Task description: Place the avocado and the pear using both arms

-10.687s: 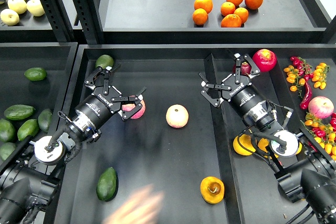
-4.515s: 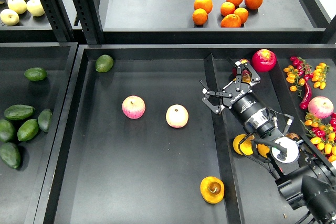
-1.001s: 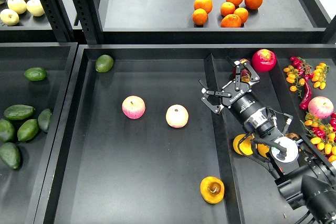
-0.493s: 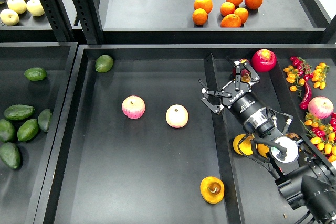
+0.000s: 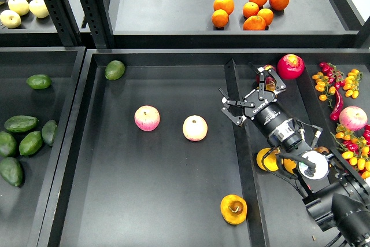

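**Fruit count and gripper state**

Our right gripper (image 5: 248,98) hangs with its fingers spread apart and nothing between them, above the divider between the middle tray (image 5: 173,201) and the right tray; our left gripper is out of view. The pear (image 5: 233,209) lies alone at the near end of the middle tray; two pink apples (image 5: 147,118) lie mid-tray; one rounder green avocado (image 5: 114,69) lies in the far left corner. In the left tray we count six avocados; the avocado (image 5: 11,170) lies nearest us. Seven oranges (image 5: 251,9) sit on the shelf.
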